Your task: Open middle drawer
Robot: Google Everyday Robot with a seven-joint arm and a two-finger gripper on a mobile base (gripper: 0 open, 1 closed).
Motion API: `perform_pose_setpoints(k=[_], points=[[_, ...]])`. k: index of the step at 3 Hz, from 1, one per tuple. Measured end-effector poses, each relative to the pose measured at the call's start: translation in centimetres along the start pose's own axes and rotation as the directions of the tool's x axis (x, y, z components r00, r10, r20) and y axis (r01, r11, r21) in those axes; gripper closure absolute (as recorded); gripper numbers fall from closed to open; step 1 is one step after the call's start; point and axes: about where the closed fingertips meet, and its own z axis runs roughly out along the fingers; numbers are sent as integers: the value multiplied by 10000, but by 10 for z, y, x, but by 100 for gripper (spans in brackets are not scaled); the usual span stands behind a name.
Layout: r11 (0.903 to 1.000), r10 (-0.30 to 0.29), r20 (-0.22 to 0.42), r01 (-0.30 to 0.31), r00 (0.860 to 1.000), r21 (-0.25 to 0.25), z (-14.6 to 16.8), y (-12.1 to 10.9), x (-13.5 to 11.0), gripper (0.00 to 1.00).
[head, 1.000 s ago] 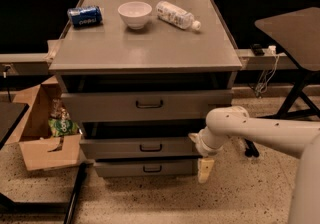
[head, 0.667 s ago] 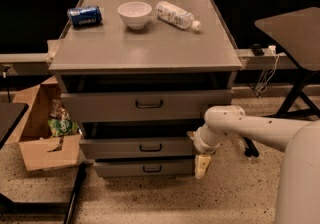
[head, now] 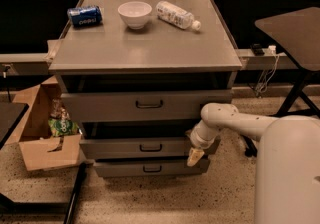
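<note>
On the table [head: 150, 53], a can [head: 84, 16] lies near the back left corner. A bowl [head: 135, 14] stands right of it by the back edge, and a bottle [head: 176, 15] lies right of the bowl. Below the front edge, the middle drawer [head: 120, 148] sits between the top drawer [head: 110, 107] and the bottom drawer [head: 120, 169]. The gripper [head: 195, 157] is before the middle drawer's right end. A cardboard box [head: 40, 143] stands on the floor beside the table's left edge.

Gripper [head: 195, 157] covers middle drawer [head: 120, 148] rt end.
</note>
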Motion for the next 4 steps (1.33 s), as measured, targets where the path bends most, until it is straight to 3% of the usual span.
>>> perform_pose_setpoints(k=[3,4], points=[[9998,-31,410,39,9992,-187,-11,11,-10,96],[9998,-31,410,39,9992,-187,-11,11,-10,98]])
